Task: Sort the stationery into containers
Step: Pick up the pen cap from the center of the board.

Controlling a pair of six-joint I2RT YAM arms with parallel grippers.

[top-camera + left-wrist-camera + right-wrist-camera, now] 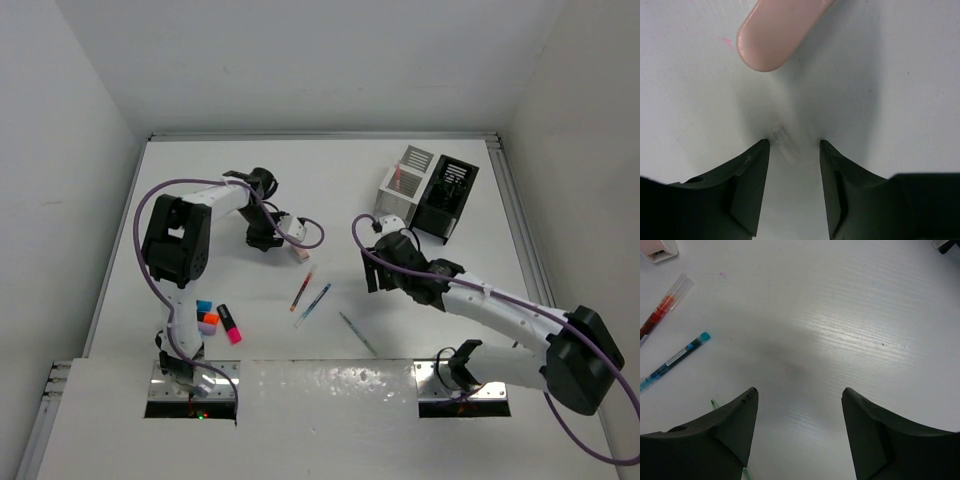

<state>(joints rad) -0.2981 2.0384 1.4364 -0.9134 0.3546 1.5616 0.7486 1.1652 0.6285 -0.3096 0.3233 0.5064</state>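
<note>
My left gripper (288, 246) is open and low over the table. In the left wrist view (794, 142) its fingertips flank a small clear plastic piece (785, 146), with the pink stapler just ahead. The stapler (301, 256) lies beside that gripper. My right gripper (369, 272) is open and empty over bare table (799, 390). A red pen (302, 290), a blue pen (314, 303) and a thin green-grey pen (357, 333) lie mid-table. The right wrist view shows the red pen (660, 310) and blue pen (675, 360) at its left. The white organiser (402, 185) and black organiser (445, 200) stand at the back right.
Four stubby highlighters (218, 320) lie near the left arm's base. A reddish pen (398, 175) stands in the white organiser. White walls close in the table on three sides. A cable loops off each wrist.
</note>
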